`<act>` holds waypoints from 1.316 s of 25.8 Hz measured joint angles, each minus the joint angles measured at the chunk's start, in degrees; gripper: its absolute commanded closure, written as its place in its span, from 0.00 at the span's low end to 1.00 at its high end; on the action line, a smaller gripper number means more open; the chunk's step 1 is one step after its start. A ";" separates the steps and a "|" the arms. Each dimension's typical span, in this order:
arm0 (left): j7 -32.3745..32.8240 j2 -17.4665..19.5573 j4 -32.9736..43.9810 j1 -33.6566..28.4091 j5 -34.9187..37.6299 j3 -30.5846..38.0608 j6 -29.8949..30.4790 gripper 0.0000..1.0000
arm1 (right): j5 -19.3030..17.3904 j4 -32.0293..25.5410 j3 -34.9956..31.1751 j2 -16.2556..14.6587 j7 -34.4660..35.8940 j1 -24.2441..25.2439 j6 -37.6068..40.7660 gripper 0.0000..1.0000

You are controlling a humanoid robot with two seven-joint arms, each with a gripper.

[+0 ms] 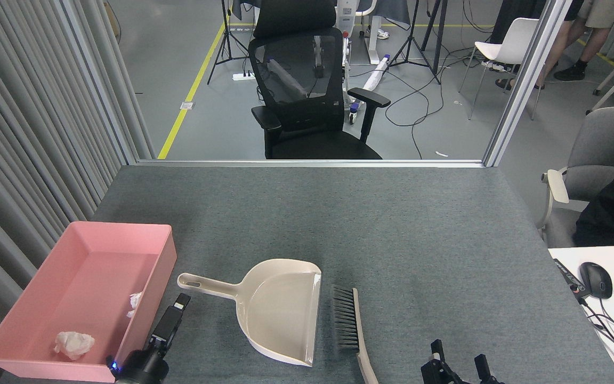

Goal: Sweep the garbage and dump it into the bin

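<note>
Two crumpled white garbage wads lie inside the pink bin (126, 228) at the table's left edge: one (74, 344) near its front corner, the other (135, 303) against its right wall. The beige dustpan (280, 309) rests flat on the grey table, its handle (205, 285) pointing left. A hand brush (347, 325) lies just right of the dustpan. My left gripper (182, 301) sits low, just below the handle and apart from it, holding nothing. My right gripper (457, 358) pokes up at the bottom edge, right of the brush, its two fingers spread and empty.
A black office chair (312, 90) stands beyond the table's far edge. Grey curtain (30, 133) runs along the left. At the right is a white desk with a mouse (596, 279) and keyboard, a grey chair and a person's dark sleeve (613, 213).
</note>
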State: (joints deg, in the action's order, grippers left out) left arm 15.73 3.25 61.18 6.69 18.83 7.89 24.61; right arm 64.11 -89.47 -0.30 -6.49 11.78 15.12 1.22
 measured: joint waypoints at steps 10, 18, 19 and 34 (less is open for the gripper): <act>1.09 0.66 20.37 -8.98 0.03 -0.02 -5.95 0.04 | 0.02 0.00 0.16 0.17 0.24 -0.16 0.00 0.02; 1.12 2.43 32.90 -12.16 7.87 -0.48 -10.72 0.04 | 1.34 -0.53 0.64 0.31 -0.22 -1.54 -1.76 0.02; 1.10 2.55 33.76 -12.23 11.13 -0.48 -10.20 0.05 | 2.41 -0.55 0.72 0.33 -0.23 -1.98 -2.48 0.02; -3.46 3.33 33.82 -5.73 44.06 -0.54 -5.71 0.06 | 21.42 -3.48 1.25 4.30 -0.45 -6.17 -7.77 0.02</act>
State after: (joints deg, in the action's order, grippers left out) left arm 12.27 6.58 95.00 0.96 62.89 7.34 18.90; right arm 85.52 -92.95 0.95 -2.19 11.33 8.95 -6.54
